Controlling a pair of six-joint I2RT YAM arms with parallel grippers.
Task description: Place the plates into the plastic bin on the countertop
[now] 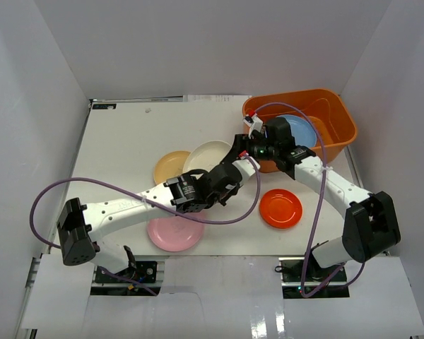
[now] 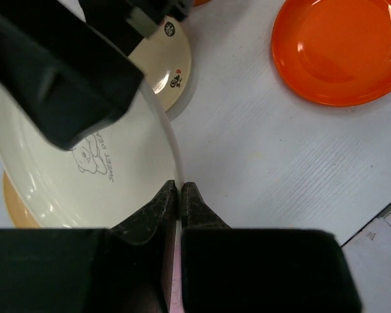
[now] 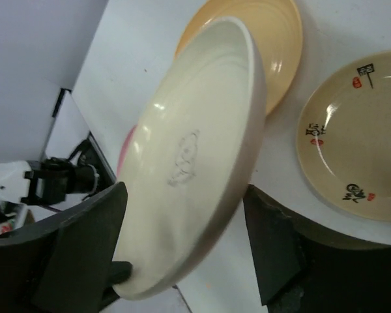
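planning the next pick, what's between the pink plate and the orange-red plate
Top view: bare countertop, crossed by a purple cable, separates the pink plate from the orange-red plate.

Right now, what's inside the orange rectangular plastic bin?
One round blue plate shows on the floor of the orange rectangular plastic bin. The right arm covers the bin's near left part, so whatever else lies there is hidden.

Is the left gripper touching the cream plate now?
Touching. The left wrist view shows the left gripper with both fingers closed on the rim of the cream plate, with no gap.
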